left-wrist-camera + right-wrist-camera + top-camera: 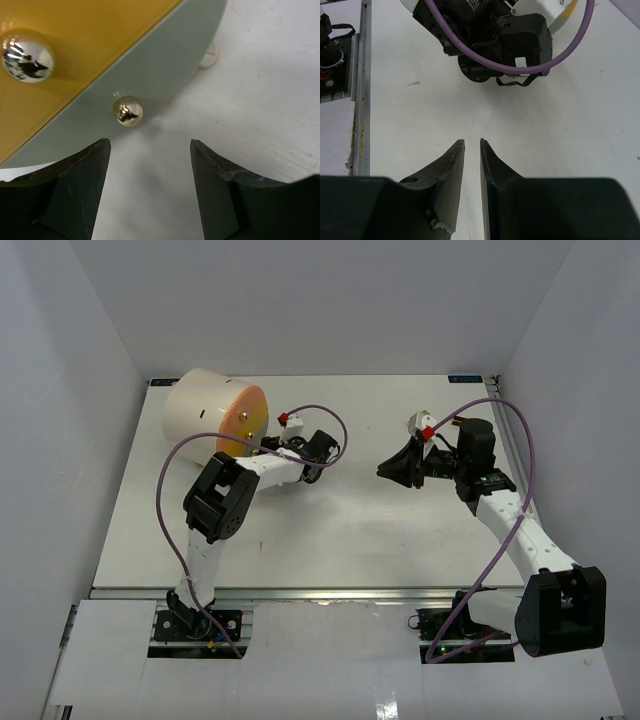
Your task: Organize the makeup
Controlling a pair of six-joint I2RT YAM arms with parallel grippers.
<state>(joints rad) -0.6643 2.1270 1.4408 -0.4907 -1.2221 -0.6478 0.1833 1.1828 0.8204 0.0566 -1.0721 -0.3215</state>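
Some gold-coloured makeup shows partly behind my right gripper. My left gripper (268,446) (150,145) is open and empty, its fingertips just short of the front of the big cream cylinder (205,408). Close ahead of it is a small silver knob (128,110) on a grey panel, below the orange drawer front (90,35) with its larger silver knob (27,55). My right gripper (386,470) (472,141) hovers over bare table at mid right, pointing left. Its jaws are almost together with a thin slit between them and nothing in it.
The cylinder lies at the back left with its orange face (245,418) turned toward the table's middle. A small cream foot (210,55) sticks out under it. The left arm's wrist and purple cable (495,40) fill the top of the right wrist view. White walls enclose the table (330,530).
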